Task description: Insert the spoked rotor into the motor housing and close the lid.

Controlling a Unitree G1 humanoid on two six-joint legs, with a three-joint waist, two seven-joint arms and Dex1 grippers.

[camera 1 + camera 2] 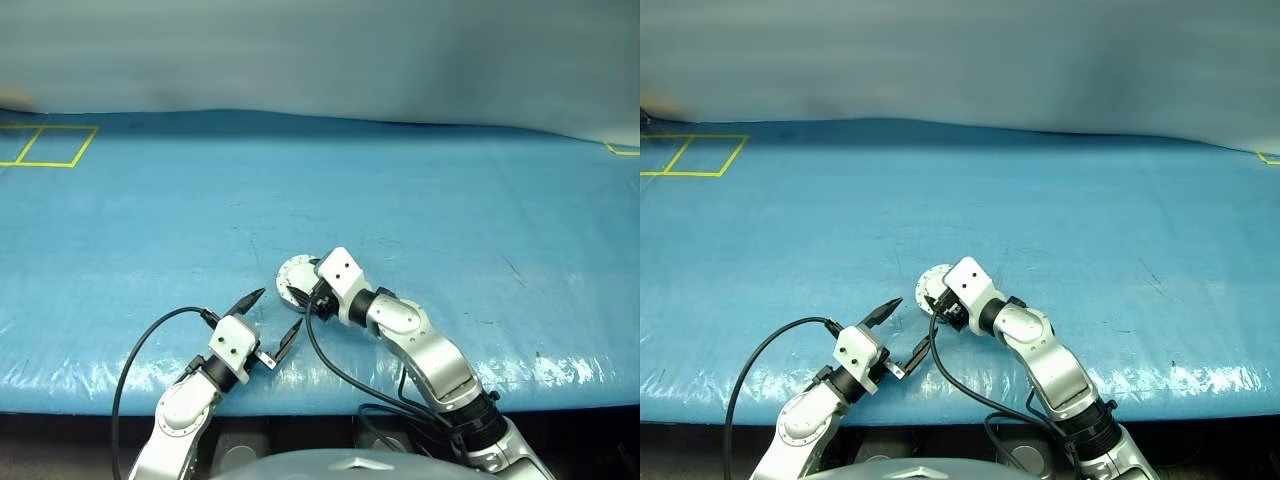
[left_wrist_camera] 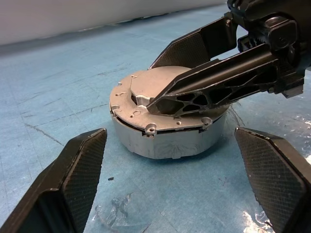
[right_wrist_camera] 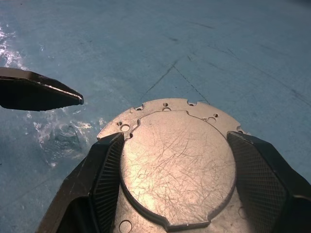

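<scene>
The left pincer [image 1: 269, 322] is seen at the near edge of the table [image 1: 120, 230], its two black fingers spread wide and nothing held between them; it points toward the housing [image 2: 170, 141], which lies just beyond its tips, near the table's near edge and about mid-width. The lid [image 3: 177, 165] is seen lying flat on top of the housing, so the closing is judged done or all but done; a thin dark seam is visible under the lid's rim in the left wrist view, and whether it is fully seated cannot be told. The rotor is judged to be inside already, though that cannot be checked with the lid down. What is left, it seems, is at most a final press and the release.

The right pincer [image 3: 175, 189] is set over the lid, its fingers partly closed at either side of the raised centre circle; whether the pads actually grip it cannot be told.

The housing is a low round puck of dull silver-grey cast metal; the lid's rim is notched and drilled with small holes, and its raised circle is covered with fine scratches. The pincer fingers are black, tapered, with open trusswork and knurled pads. The table is covered by a blue, slightly wrinkled, glossy sheet, with yellow tape marks at its far corners.
</scene>
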